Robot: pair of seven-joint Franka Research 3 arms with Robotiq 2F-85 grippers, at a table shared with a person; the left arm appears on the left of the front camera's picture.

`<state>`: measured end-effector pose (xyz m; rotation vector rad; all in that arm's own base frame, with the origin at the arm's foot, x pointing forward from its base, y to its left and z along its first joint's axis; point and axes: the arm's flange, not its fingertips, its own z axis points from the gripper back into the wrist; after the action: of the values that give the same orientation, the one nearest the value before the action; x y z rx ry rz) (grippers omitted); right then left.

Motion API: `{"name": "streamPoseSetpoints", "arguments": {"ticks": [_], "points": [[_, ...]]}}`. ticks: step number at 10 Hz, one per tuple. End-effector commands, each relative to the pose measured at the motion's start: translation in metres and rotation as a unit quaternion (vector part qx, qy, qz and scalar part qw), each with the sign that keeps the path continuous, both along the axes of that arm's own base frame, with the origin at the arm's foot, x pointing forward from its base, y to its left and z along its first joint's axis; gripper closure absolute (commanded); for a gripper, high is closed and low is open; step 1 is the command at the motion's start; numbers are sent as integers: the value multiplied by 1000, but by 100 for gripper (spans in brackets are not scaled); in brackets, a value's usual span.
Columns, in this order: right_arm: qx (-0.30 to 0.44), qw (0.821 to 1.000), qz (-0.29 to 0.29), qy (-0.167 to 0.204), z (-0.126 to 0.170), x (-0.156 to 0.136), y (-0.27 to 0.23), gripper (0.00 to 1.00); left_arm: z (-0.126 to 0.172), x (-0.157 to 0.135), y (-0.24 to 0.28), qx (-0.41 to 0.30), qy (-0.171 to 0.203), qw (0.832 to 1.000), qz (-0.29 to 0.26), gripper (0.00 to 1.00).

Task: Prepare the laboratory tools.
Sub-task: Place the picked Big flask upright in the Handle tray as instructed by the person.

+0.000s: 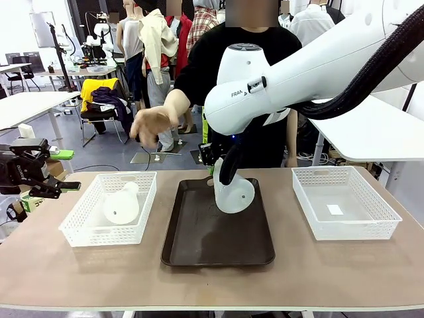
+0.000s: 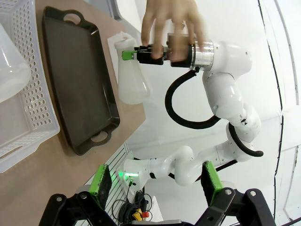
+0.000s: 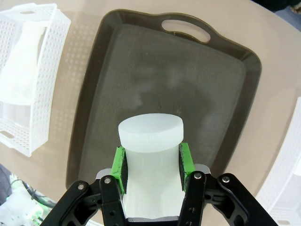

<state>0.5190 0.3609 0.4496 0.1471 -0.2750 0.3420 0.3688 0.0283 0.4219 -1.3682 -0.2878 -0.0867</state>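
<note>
With the front view read as a clock face centred on the tray (image 1: 205, 238) (image 2: 75, 80) (image 3: 188, 80), the layout on the table (image 1: 79, 271) is as follows.

1. Right gripper (image 1: 211, 154) (image 2: 129, 55) (image 3: 150, 155): reaches in from 2 o'clock and hangs above the tray's 12 o'clock end. Its green pads are pinched on the neck of the first flask (image 1: 233, 192) (image 2: 131, 82) (image 3: 150, 134), one pad on each side.
2. First flask: tilted, neck up in the grip, round base turned partly toward the camera. It sits low over the 12 o'clock half of the tray. Contact between base and tray cannot be confirmed.
3. Left basket (image 1: 79, 225) (image 2: 37, 122) (image 3: 47, 89): stands at 9 o'clock, just beside the tray. The second flask (image 1: 122, 205) (image 2: 9, 70) (image 3: 23, 61) lies on its side inside, neck toward 1 o'clock.
4. Right basket (image 1: 358, 228) (image 3: 287, 179): stands at 3 o'clock, apart from the tray. A small white label (image 1: 335, 209) lies on its floor.
5. Left gripper (image 1: 50, 185) (image 2: 157, 181): positioned at 9 o'clock beyond the left basket, off the table edge. Its jaws are spread wide, with nothing between the pads.
6. Person's hand (image 1: 154, 124) (image 2: 171, 23): raised at 11 o'clock, fingers spread and pointing down, above the far side of the left basket. In the left wrist view it appears close to the right gripper; contact cannot be confirmed.
</note>
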Motion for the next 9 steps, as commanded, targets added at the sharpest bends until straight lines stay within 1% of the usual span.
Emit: {"name": "streamPoseSetpoints", "arguments": {"ticks": [1, 7, 9], "points": [[1, 1000, 1, -4, 2, 1, -1, 100, 2, 0, 0, -4, 0, 1000, 2, 0], [1, 1000, 1, -4, 2, 1, -1, 100, 2, 0, 0, -4, 0, 1000, 2, 0], [-2, 1000, 1, 2, -1, 2, -4, 100, 2, 0, 0, -4, 0, 1000, 2, 0]]}}
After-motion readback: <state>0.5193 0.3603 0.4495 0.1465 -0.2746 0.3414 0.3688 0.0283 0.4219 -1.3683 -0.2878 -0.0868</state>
